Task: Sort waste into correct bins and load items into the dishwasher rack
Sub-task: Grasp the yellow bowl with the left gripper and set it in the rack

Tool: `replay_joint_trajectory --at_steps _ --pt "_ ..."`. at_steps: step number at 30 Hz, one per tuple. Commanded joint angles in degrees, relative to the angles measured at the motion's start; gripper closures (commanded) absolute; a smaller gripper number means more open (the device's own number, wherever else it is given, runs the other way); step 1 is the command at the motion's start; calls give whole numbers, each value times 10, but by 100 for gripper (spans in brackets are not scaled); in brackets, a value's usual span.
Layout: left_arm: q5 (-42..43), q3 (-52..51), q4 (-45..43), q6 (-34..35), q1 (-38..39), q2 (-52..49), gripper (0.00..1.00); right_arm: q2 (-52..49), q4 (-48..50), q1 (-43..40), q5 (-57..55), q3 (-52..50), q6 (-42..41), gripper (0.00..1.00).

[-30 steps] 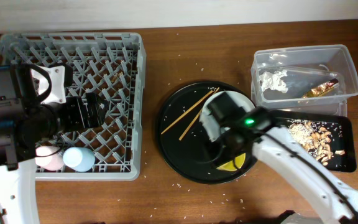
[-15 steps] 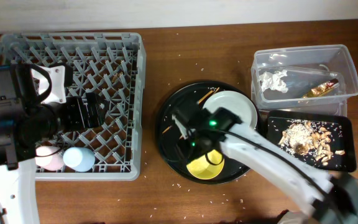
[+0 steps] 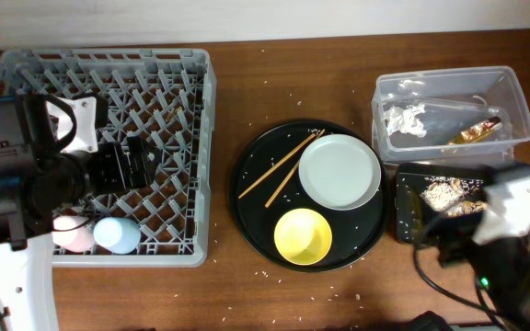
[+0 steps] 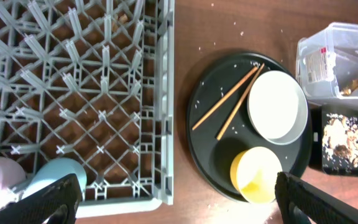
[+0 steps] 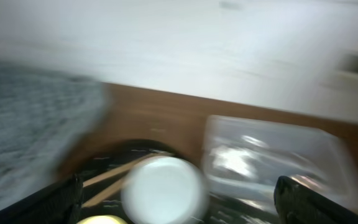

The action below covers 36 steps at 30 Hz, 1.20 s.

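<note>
The grey dishwasher rack [image 3: 155, 83] holds a pink cup [image 3: 72, 235] and a blue cup [image 3: 116, 234] at its front left. My left gripper [image 4: 179, 208] hangs open over the rack, gripping nothing. On the round black tray [image 3: 247, 207] lie two chopsticks [image 3: 282, 167], the pale grey dish [image 3: 339, 171] and the yellow bowl [image 3: 303, 235]. The clear tub [image 3: 513, 110] contains a white tissue [image 3: 405, 119] and a foil wrapper [image 3: 475, 131]. Food scraps [image 3: 449, 195] lie in the small black tray [image 3: 513, 234]. My right gripper [image 5: 179, 202] is open and empty; its view is blurred.
My right arm [image 3: 512, 204] stands over the small black tray at the front right. My left arm [image 3: 35, 175] covers the rack's left side. White rice grains are scattered over the brown table [image 3: 293, 83] and the round tray.
My right gripper opened, left the yellow bowl on the round tray and swung back to the front right. The left arm has not moved.
</note>
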<state>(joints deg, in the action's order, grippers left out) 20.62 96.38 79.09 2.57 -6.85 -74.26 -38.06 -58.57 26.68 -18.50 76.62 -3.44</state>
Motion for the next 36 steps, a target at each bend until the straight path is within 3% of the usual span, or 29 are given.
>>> replay_joint_trajectory --at_steps 1,3,4,7,10,13,24,27,29,30,32,34,36 --pt "6 3 -1 -7 1 0 1 82 84 -131 -38 -149 41 2" --pt "6 3 -1 -7 1 0 1 161 168 -195 -23 -276 41 2" --pt "6 3 -1 -7 1 0 1 264 264 -223 -15 -428 41 2" --pt "6 3 -1 -7 1 0 1 381 339 -237 -15 -583 41 1" --pt "6 3 -1 -7 1 0 1 376 408 -246 -14 -654 40 2" --pt "6 3 -1 -7 1 0 1 378 554 -245 -12 -762 41 2" --pt "6 3 -1 -7 1 0 1 375 558 -245 -12 -763 41 1" --pt "122 1 -76 30 7 -3 1 375 558 -245 -12 -763 41 2" --pt "72 0 -98 30 68 -33 1 375 558 -245 -12 -763 41 2" --pt "12 0 -90 30 144 -71 1 375 558 -245 -12 -763 41 2" --pt "-12 0 -96 28 255 -144 1 375 558 -245 -12 -763 41 2" --pt "-50 0 -82 21 300 -217 2 375 558 -245 -12 -763 41 2" --pt "-57 -23 -75 21 348 -297 17 375 558 -245 -12 -763 41 2"
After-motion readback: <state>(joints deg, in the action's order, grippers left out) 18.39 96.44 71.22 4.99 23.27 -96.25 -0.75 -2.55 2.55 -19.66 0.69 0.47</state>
